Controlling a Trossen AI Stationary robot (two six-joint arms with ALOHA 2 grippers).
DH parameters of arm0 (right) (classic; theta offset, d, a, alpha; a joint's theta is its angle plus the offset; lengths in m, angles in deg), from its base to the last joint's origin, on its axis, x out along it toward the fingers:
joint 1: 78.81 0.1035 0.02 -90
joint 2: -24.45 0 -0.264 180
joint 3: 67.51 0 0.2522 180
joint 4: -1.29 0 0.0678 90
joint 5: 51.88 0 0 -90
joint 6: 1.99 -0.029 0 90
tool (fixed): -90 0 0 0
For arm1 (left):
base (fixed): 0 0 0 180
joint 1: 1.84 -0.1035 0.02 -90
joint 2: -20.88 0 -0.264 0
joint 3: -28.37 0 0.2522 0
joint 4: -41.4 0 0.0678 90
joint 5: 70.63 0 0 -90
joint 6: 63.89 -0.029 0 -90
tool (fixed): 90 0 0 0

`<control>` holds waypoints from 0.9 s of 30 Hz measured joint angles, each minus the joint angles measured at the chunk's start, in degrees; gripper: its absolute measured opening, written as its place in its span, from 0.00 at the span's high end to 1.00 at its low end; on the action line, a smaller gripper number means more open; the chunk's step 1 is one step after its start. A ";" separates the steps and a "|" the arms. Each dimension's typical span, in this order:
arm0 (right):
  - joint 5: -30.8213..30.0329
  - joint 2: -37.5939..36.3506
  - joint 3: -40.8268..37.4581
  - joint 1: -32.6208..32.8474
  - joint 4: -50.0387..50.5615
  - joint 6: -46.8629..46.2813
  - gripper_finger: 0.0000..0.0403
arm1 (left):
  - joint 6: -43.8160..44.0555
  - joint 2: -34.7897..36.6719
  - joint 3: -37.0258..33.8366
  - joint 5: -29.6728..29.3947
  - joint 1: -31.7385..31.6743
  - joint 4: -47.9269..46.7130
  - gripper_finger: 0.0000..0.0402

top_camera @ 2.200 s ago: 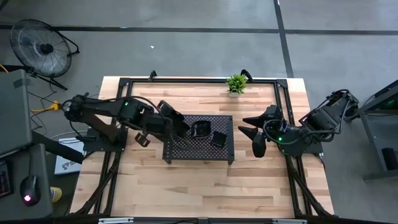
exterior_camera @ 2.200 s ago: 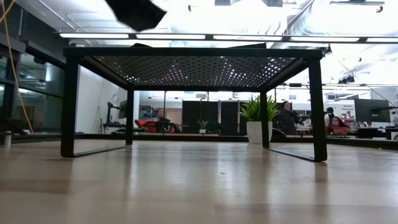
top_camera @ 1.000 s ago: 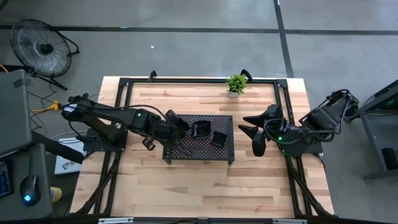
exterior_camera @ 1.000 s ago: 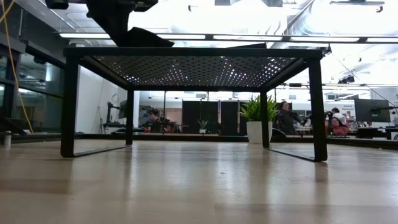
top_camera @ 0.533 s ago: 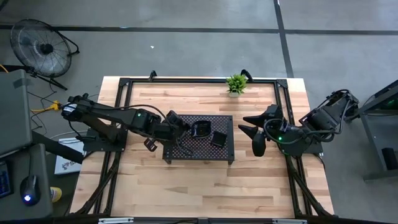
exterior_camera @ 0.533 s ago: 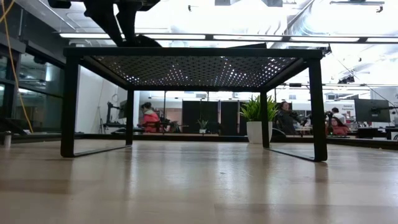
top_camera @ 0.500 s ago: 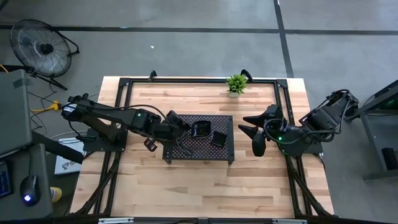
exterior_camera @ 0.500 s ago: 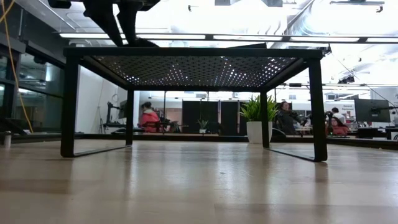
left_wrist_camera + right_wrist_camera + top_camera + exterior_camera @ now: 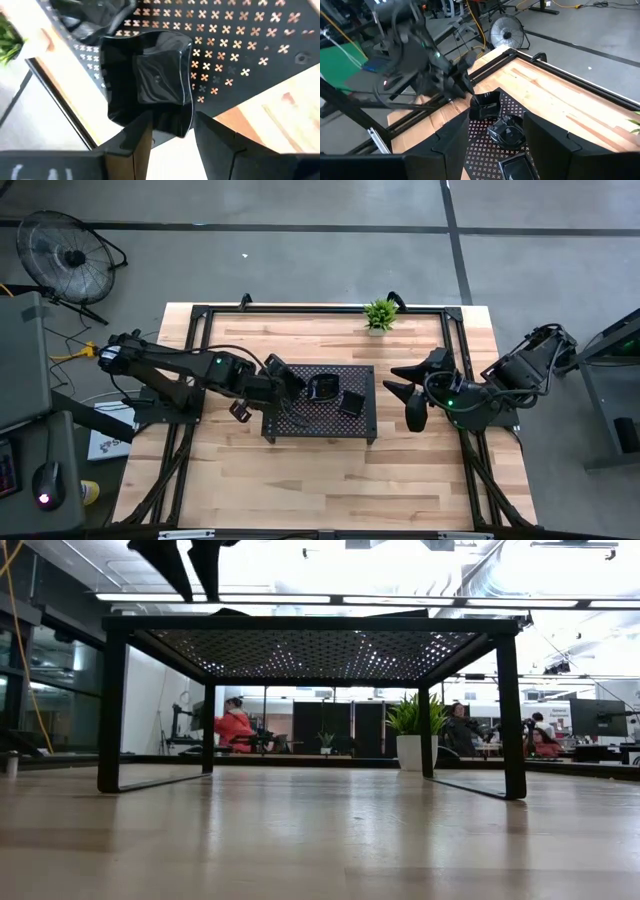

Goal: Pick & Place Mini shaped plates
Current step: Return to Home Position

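Observation:
A square, wavy-rimmed mini shaped plate [image 9: 150,82] lies flat on the left end of the dark perforated tray [image 9: 305,420], also seen as the plate [image 9: 485,102]. Two more black plates [image 9: 322,387] [image 9: 350,402] sit on the tray's middle. My left gripper [image 9: 172,142] hangs open just above the square plate's near rim, its fingers clear of the tray in the low view [image 9: 200,595]. My right gripper [image 9: 410,395] waits open beyond the tray's right end with nothing between its fingers [image 9: 497,145].
The tray is a raised stand on thin legs [image 9: 110,710]. A small green plant [image 9: 379,314] stands at the table's far edge. Dark frame rails [image 9: 195,330] run round the table. A fan [image 9: 65,252] stands on the floor beyond the far left corner.
My left gripper has opened and let go of the square plate, which now rests on the tray's left end. In the low view its fingertips have come up a little from the tray. My right gripper has kept still.

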 joint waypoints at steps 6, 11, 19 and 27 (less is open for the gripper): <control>2.73 0.00 0.00 0.01 0.02 1.06 0.54 | 5.44 3.04 2.70 1.48 0.02 -0.22 0.65; 3.74 -0.13 0.00 -1.07 0.81 -0.40 0.54 | 9.84 7.69 2.75 1.51 0.09 0.87 0.65; 3.43 -1.47 0.00 -2.03 -0.24 -0.46 0.54 | 12.44 16.23 2.52 -3.93 6.53 1.77 0.65; -4.02 -1.90 -1.47 -0.69 -0.71 3.38 0.54 | 17.33 31.11 -16.80 -12.30 19.08 20.04 0.65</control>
